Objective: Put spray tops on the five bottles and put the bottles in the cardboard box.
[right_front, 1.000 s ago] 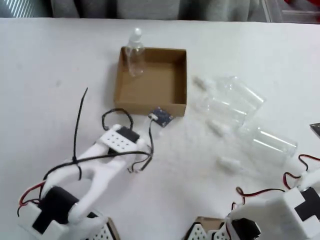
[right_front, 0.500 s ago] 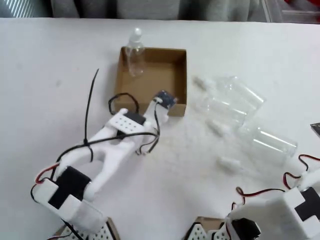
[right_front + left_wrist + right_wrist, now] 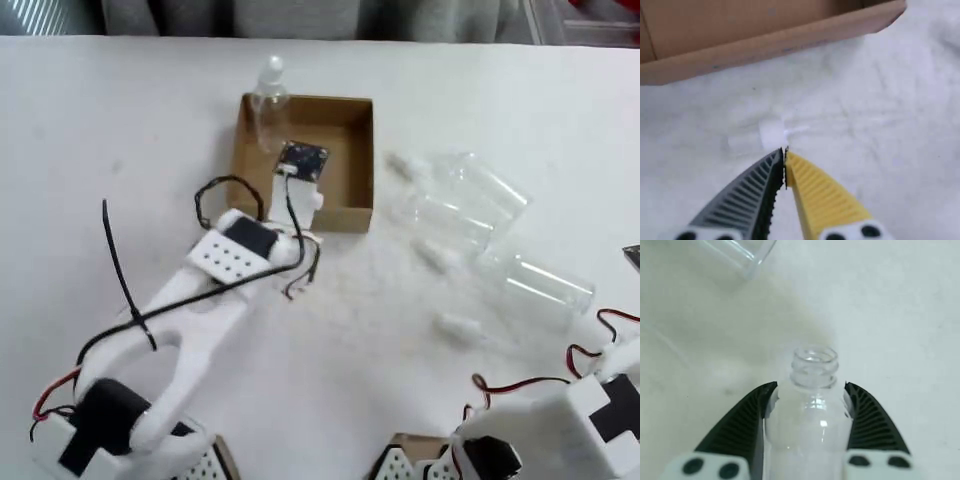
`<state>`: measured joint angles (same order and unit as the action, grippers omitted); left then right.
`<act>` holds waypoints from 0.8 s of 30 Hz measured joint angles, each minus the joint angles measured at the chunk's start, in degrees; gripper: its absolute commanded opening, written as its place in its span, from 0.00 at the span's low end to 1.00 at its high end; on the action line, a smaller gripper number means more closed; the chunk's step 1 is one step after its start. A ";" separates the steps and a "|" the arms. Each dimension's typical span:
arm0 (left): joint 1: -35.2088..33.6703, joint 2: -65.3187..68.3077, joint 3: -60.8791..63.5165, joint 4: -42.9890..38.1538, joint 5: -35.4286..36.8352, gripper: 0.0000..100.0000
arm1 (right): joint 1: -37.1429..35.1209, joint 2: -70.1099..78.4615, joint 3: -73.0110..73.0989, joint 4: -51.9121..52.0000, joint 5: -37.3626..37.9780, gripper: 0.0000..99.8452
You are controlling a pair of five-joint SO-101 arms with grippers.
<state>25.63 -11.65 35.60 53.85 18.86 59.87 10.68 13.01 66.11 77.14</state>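
**Left arm swings in to the box front**

Over the last second we see the left arm point(image 3: 190, 300) sweep from the desk point(image 3: 120, 120) in front of the box point(image 3: 345, 217) up to the box's front wall. The right arm has not moved. The left tool point(image 3: 785, 152) has its jaws pressed together, and a white spray top point(image 3: 772, 134) lies right at their tips, just in front of the box. The top is not pinched, only lying there.

The right tool point(image 3: 807, 390) clamps an open bottle point(image 3: 814, 365) by its shoulders, well to the right of the box. We judge that this bottle waits for a top that is far from it.

One capped bottle point(image 3: 270, 110) stands in the box's far left corner. Empty bottles point(image 3: 470, 205) and loose tops point(image 3: 437, 257) lie right of the box, so most of the job remains.

The desk is plain white. Beyond the box, past the desk's far edge, hangs a grey curtain point(image 3: 300, 15).
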 measured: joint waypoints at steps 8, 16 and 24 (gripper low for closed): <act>6.95 0.00 17.58 -31.38 16.00 0.02 | -0.09 0.00 0.00 -0.18 0.00 0.08; 11.52 2.29 19.43 -56.88 17.14 0.02 | -0.18 3.25 0.00 -0.18 0.00 0.08; 13.19 19.87 11.34 -57.76 17.14 0.02 | -0.18 3.52 0.00 -0.18 0.00 0.08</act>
<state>38.81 8.22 46.95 -3.91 36.00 59.69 14.20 13.01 65.93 77.14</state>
